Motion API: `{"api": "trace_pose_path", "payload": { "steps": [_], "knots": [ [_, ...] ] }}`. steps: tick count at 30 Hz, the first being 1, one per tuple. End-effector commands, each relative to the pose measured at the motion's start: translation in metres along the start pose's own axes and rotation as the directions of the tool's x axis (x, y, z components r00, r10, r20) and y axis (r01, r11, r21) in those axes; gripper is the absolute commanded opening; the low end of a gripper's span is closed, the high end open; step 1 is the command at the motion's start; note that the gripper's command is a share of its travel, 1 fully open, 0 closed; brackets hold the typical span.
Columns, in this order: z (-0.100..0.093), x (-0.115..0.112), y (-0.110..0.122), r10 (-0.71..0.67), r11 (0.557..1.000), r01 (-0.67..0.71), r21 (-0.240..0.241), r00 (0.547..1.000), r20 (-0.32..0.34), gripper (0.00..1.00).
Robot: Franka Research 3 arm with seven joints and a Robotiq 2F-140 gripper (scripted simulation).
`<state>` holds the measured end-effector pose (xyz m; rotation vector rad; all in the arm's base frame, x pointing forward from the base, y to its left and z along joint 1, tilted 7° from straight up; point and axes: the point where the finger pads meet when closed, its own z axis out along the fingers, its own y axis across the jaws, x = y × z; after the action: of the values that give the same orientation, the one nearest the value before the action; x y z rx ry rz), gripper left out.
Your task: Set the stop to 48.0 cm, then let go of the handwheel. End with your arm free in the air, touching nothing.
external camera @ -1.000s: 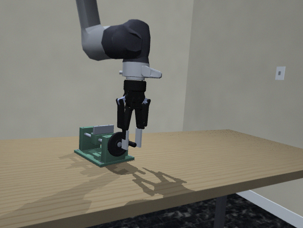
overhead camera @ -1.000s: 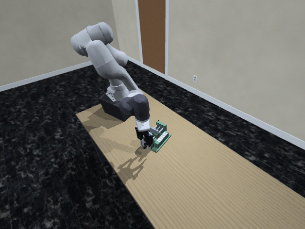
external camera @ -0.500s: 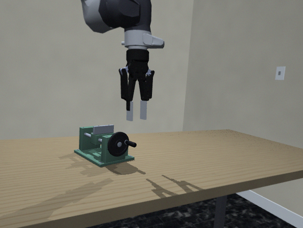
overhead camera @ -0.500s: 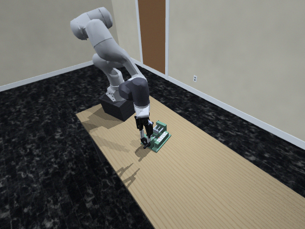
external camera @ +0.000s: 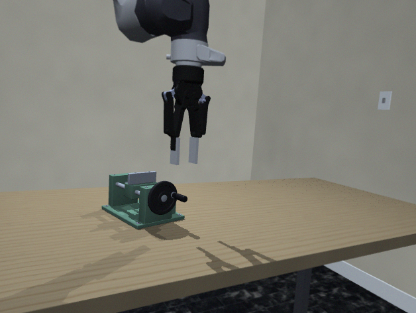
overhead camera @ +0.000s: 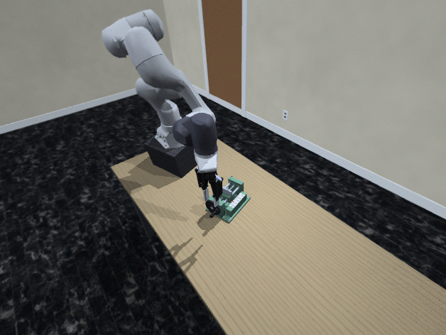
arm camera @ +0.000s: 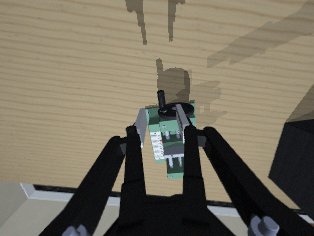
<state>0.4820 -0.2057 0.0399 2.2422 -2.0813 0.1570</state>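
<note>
The stop (overhead camera: 227,191) (external camera: 142,177) (arm camera: 174,150) rides between two end blocks on the table (overhead camera: 288,252) (external camera: 269,215) (arm camera: 60,75). In the exterior view, the handwheel (overhead camera: 211,206) (external camera: 157,202) (arm camera: 170,110) is on the near block, its crank handle (overhead camera: 214,213) (external camera: 179,197) (arm camera: 161,99) at the right.

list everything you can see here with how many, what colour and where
table: one, pale wood, under the green fixture
green fixture: one, green, on the table
handwheel: one, black, on the fixture's end
crank handle: one, black, sticking out from the handwheel
stop plate: one, grey, atop the fixture's sliding block
scale strip: one, white, along the fixture's side
door: one, brown, in the wall
outlet: one, white, low on the wall
switch plate: one, white, on the wall
floor: one, black mottled, below the table
arm: one, light and dark grey, on a black block
gripper: one, black, grey pads, above the fixture, partly open
</note>
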Motion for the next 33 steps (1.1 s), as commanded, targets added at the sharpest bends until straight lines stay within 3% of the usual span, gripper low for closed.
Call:
{"api": "trace_pose_path", "payload": {
  "steps": [1,5,9,11,14,33],
  "knots": [
    [0.001,-0.002,0.002,-0.022,1.000,0.022,-0.006,1.000,0.005,0.33],
    [0.001,-0.011,0.000,-0.022,1.000,0.022,-0.006,1.000,0.005,0.33],
    [0.001,-0.063,-0.008,-0.022,1.000,0.022,-0.006,1.000,0.005,0.33],
    [0.001,-0.063,-0.008,-0.022,1.000,0.022,-0.006,1.000,0.005,0.33],
    [0.001,-0.092,-0.012,-0.022,1.000,0.022,-0.006,1.000,0.005,0.33],
    [0.011,-0.095,-0.013,-0.022,1.000,0.022,-0.006,1.000,0.005,0.33]
  ]
}}
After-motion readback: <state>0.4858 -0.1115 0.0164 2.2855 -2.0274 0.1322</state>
